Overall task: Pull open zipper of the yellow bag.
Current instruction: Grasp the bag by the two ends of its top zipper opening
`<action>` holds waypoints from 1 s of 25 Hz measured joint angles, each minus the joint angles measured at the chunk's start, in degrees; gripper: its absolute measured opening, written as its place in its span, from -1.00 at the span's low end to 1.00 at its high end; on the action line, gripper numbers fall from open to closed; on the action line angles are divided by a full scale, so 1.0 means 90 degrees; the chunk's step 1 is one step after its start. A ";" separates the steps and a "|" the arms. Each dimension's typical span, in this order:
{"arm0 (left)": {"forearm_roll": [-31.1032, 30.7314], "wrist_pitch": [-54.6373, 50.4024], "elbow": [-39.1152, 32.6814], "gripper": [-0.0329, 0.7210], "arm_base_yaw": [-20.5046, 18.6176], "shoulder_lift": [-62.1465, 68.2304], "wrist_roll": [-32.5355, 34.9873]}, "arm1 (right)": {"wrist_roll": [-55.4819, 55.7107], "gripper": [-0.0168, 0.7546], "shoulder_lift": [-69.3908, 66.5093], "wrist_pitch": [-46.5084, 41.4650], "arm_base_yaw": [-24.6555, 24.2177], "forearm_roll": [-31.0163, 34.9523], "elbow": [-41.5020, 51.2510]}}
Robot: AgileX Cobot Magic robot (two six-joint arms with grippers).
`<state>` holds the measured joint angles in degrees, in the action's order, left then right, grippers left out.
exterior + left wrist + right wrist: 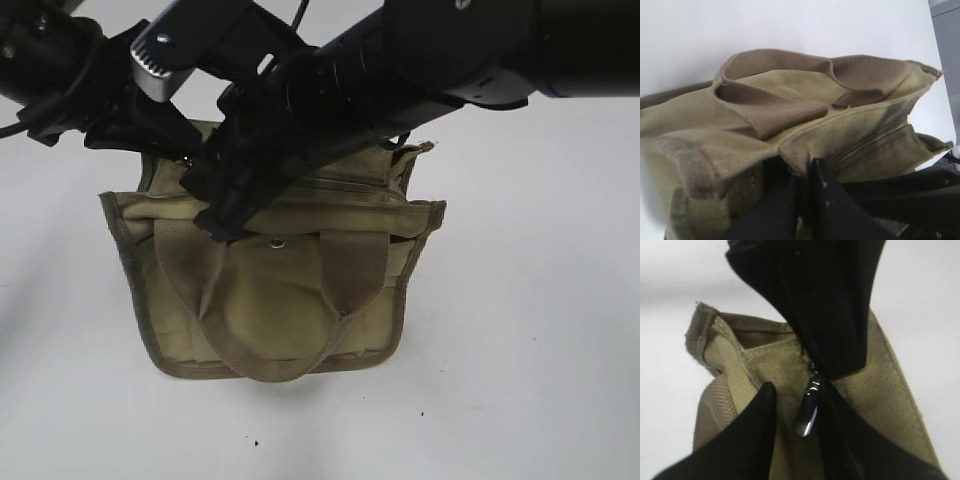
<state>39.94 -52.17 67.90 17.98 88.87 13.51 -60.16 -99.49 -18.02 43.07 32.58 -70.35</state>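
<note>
Ext cam looked down at a slant on the yellow bag [280, 300], arms crossing frame top. L wrist cam sat v. close at bag's edge; R wrist cam tight on the zipper [807, 412]. All shared the bag.

Your arms are matte black, ribbed on the right arm [350, 70]; silver screwed bracket [160, 55]; black cable [298, 12].

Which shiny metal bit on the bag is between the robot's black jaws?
The long silver zipper pull, dangling between the right gripper's jaws. The other shiny bit, the round snap stud, sits untouched on the bag's front.
</note>
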 joint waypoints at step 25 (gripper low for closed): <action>-0.0064 -0.0098 0.0000 -0.81 0.0000 -0.0002 0.0000 | 0.0205 -0.37 -0.0232 -0.0139 0.0000 0.0137 -0.0025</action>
<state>39.37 -53.05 67.90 17.98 88.85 13.51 -58.31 -101.57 -19.28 43.07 33.82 -70.58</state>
